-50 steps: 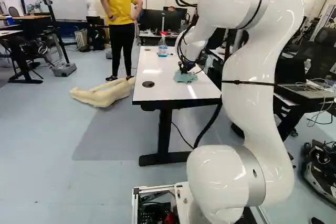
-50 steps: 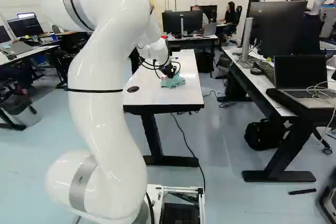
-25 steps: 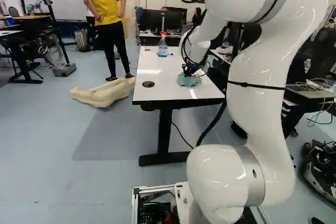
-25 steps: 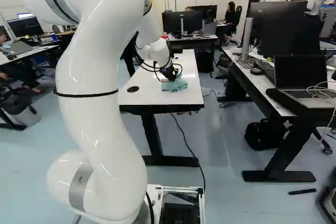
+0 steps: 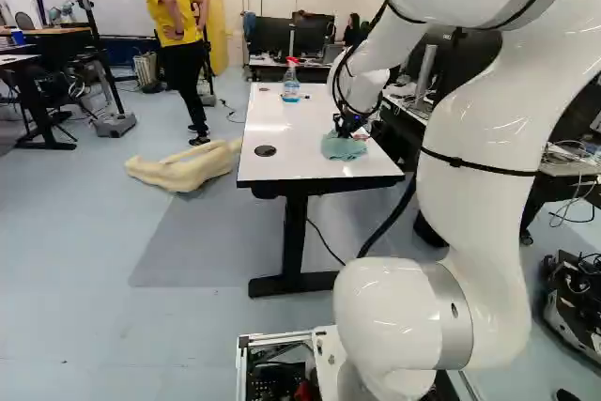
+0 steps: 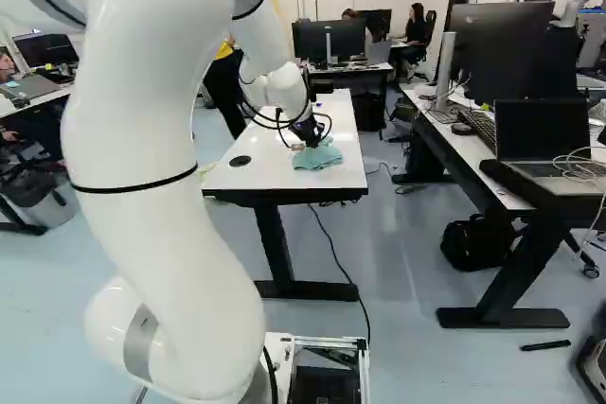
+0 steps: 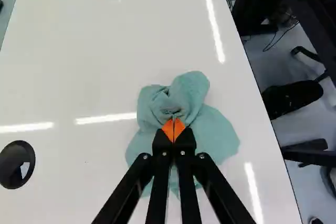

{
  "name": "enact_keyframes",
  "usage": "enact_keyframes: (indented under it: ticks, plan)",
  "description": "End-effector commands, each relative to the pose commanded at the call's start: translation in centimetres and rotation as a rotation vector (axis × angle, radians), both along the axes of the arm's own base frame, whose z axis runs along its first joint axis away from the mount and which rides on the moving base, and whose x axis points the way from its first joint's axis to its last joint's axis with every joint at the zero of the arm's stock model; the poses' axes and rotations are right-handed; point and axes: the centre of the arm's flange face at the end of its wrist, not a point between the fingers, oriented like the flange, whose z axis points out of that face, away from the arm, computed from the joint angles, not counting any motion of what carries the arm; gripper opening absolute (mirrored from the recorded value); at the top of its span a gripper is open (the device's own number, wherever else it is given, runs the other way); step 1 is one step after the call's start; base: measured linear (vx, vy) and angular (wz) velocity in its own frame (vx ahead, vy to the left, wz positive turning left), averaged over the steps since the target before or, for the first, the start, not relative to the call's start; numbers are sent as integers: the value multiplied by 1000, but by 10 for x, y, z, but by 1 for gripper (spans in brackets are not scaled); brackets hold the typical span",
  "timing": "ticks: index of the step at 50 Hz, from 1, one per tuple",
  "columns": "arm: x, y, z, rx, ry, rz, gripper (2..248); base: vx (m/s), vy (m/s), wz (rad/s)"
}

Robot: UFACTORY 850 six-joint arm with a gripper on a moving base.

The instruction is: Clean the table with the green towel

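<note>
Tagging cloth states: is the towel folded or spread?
Neither: the towel is bunched, pinched up in the jaws, edges on the table.

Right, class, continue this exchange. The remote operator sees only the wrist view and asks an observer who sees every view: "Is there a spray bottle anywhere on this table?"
Observer: Yes, a spray bottle with a red head stands towards the end of the table away from our base.

Operator: I see only the gripper pinching the green towel. Is anything lying on the floor beside the table?

Observer: Yes, a long cream-coloured bundle lies on the floor, left of the table in the left base view.
</note>
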Motion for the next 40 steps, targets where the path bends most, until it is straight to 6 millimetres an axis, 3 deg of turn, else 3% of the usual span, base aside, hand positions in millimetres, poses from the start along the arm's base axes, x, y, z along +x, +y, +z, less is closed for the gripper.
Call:
enact_keyframes:
  ticks: [14, 40]
  plan:
    - [-19, 1, 18, -4, -27, -4, 20, 0, 0, 0]
    - [-61, 2, 18, -3, -17, -16, 20, 0, 0, 0]
